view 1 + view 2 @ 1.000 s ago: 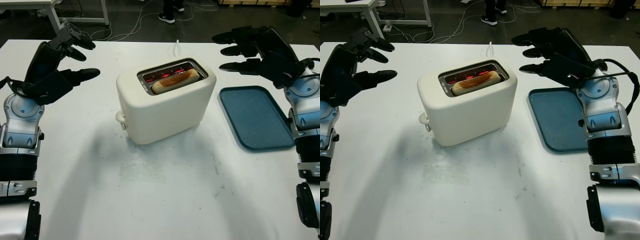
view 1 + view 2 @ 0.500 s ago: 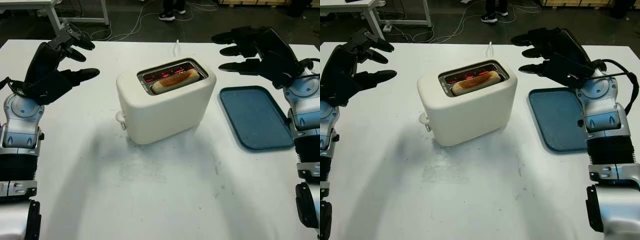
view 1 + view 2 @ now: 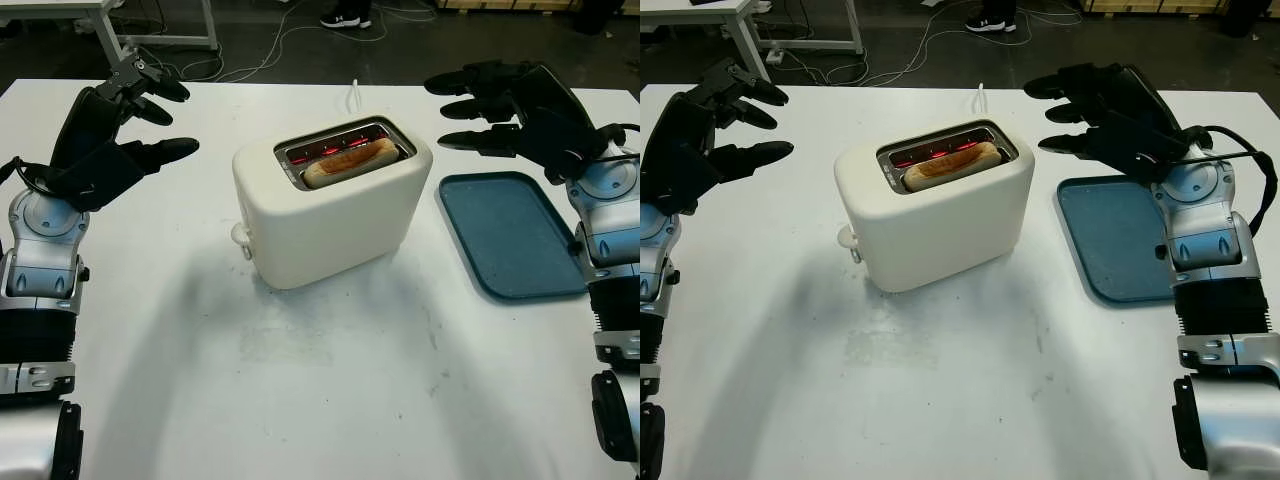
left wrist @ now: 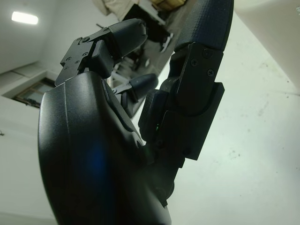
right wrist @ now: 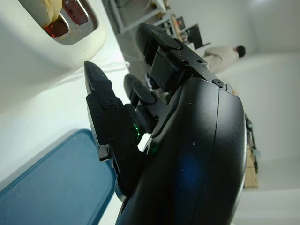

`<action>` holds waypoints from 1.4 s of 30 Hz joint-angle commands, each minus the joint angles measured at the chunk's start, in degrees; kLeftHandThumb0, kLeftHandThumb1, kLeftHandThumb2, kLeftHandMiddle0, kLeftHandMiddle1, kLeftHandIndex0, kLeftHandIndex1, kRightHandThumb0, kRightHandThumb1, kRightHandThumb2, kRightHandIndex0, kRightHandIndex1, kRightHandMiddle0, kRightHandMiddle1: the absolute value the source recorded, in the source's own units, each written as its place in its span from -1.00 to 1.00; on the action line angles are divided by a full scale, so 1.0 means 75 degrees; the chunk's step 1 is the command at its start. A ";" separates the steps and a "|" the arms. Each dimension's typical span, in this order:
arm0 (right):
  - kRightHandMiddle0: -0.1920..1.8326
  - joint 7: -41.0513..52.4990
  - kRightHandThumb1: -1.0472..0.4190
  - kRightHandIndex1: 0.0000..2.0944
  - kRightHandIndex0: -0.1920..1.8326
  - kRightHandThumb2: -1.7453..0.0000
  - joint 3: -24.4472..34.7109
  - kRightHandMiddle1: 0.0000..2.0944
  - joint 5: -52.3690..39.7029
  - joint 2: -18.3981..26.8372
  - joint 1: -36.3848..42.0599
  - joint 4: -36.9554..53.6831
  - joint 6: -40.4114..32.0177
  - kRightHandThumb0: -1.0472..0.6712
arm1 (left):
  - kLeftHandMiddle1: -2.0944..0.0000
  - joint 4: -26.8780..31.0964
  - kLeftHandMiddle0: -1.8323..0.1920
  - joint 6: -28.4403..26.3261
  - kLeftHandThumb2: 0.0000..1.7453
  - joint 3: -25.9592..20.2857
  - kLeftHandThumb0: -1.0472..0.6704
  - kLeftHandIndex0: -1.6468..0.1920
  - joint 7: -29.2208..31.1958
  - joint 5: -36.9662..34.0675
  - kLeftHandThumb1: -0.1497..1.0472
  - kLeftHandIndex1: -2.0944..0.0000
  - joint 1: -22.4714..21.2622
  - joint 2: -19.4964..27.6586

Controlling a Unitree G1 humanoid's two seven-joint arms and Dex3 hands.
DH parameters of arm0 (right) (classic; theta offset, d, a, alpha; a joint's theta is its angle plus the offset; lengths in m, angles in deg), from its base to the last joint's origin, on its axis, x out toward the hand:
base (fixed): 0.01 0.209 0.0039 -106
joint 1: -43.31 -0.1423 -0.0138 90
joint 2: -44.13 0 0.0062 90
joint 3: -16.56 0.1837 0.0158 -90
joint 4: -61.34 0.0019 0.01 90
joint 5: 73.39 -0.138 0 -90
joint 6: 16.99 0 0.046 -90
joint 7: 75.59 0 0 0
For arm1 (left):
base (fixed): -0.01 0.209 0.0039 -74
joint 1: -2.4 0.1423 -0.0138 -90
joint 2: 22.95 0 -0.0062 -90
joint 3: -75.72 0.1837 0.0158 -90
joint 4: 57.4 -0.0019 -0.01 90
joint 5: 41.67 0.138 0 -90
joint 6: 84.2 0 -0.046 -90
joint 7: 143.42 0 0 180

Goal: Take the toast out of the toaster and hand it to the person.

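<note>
Black three-fingered left hand (image 3: 105, 130) and right hand (image 3: 1110, 110), silver-grey jointed forearms.

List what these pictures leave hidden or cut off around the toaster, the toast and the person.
- Toast: its top edge shows in the head views; the rest is sunk in the toaster slot.
- Toaster's far side and where its white cord ends: hidden behind the body.
- Person: cut off by the top edge of the head views; just shoes show.
- Blue tray: its right edge is covered by the right arm.
- Left hand and right hand: both open, holding nothing.
</note>
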 commanded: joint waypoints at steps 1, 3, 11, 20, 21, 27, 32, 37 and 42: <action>-0.08 0.0009 -0.70 -0.99 0.00 0.99 0.0077 -0.99 -0.0061 -0.0017 0.0068 0.0041 0.0077 0.09 | -0.34 -0.0022 0.67 0.0096 -1.00 -0.0018 -0.85 0.60 -0.0037 0.0006 0.77 -0.21 0.0084 -0.0003; -0.08 0.0016 -0.70 -0.99 0.01 1.00 0.0079 -0.99 -0.0073 -0.0011 0.0067 0.0010 0.0110 0.08 | -0.34 -0.0017 0.66 0.0104 -1.00 0.0000 -0.85 0.60 -0.0039 0.0042 0.77 -0.21 0.0091 0.0013; -0.08 -0.0052 -0.68 -0.99 0.01 1.00 0.0048 -1.00 -0.0012 -0.0030 0.0068 0.0032 0.0040 0.12 | -0.34 -0.0010 0.67 0.0061 -0.99 -0.0009 -0.86 0.60 -0.0013 0.0014 0.77 -0.21 0.0088 0.0015; -0.08 -0.0025 -0.68 -0.99 0.01 1.00 0.0025 -0.99 0.0010 -0.0002 0.0042 -0.0019 0.0011 0.10 | -0.35 -0.0022 0.66 0.0030 -1.00 -0.0019 -0.86 0.59 -0.0031 -0.0018 0.77 -0.21 0.0080 -0.0030; -0.08 -0.0034 -0.68 -0.99 0.01 1.00 0.0029 -1.00 0.0021 0.0009 0.0046 -0.0018 0.0066 0.07 | -0.35 -0.0040 0.66 0.0066 -1.00 -0.0029 -0.86 0.59 -0.0049 -0.0028 0.77 -0.21 0.0075 -0.0044; -0.06 -0.0020 -0.67 -0.98 0.03 1.00 0.0048 -0.99 -0.0013 -0.0001 0.0027 -0.0030 0.0139 0.09 | -0.36 -0.0107 0.67 0.0165 -0.98 0.0022 -0.88 0.60 -0.0034 0.0074 0.77 -0.22 0.0073 0.0025; -0.07 -0.0097 -0.65 -0.98 0.02 1.00 0.0198 -0.99 -0.0110 0.0022 -0.0180 -0.0186 0.0418 0.11 | -0.34 0.0002 0.66 0.0059 -0.99 -0.0025 -0.85 0.60 -0.0054 0.0030 0.77 -0.21 0.0101 -0.0011; -0.04 -0.0054 -0.53 -0.97 0.04 0.99 0.0683 -0.98 -0.0620 -0.0003 -0.0860 -0.0250 0.0516 0.13 | -0.35 -0.0103 0.66 0.0146 -0.99 -0.0001 -0.86 0.60 -0.0022 0.0028 0.77 -0.21 0.0061 -0.0005; 0.03 -0.0149 -0.40 -0.92 0.13 0.99 0.0943 -0.94 -0.0983 -0.0117 -0.1805 -0.0215 0.0847 0.18 | -0.34 -0.0073 0.67 0.0112 -0.99 -0.0023 -0.87 0.59 -0.0039 0.0012 0.77 -0.21 0.0071 -0.0013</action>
